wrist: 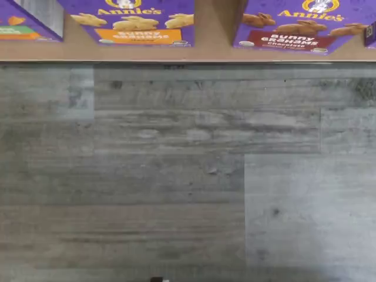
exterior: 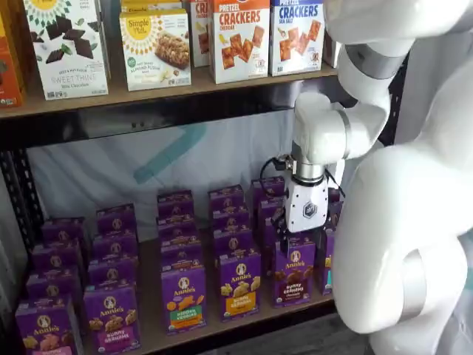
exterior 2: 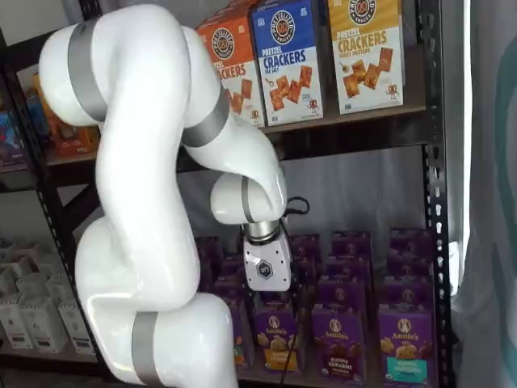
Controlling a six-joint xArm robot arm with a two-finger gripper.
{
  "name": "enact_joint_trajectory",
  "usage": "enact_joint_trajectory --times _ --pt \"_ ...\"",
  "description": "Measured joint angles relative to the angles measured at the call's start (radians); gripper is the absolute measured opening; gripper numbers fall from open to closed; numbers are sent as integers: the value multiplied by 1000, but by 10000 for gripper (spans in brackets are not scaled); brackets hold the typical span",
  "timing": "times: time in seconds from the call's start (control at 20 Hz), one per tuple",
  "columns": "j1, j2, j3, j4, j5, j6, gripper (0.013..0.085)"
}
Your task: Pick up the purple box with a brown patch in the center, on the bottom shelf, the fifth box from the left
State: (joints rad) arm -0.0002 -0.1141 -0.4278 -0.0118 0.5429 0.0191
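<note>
The purple box (exterior: pixel 294 275) with brown bunny crackers on its front stands in the front row of the bottom shelf (exterior: pixel 151 319). It also shows in a shelf view (exterior 2: pixel 338 341) and in the wrist view (wrist: pixel 302 26), at the board's front edge (wrist: pixel 214 51). My gripper (exterior: pixel 290 235) hangs out over the floor in front of the purple boxes, its white body upright. In a shelf view the gripper (exterior 2: pixel 279 297) sits low in front of the purple cartons. Its black fingers blend into the dark boxes, and no carton is lifted or held between them.
A purple carton with an orange panel (exterior: pixel 240 285) stands right beside the target, also in the wrist view (wrist: pixel 136 23). More purple cartons fill rows behind and to both sides. Cracker boxes (exterior: pixel 240 37) line the shelf above. Grey plank floor (wrist: pixel 176 176) lies below the shelf's front.
</note>
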Motion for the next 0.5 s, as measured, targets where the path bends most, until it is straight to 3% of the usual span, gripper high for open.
enact_joint_trajectory --times 0.5 --pt "-32 269 -109 -27 -166 -8 850"
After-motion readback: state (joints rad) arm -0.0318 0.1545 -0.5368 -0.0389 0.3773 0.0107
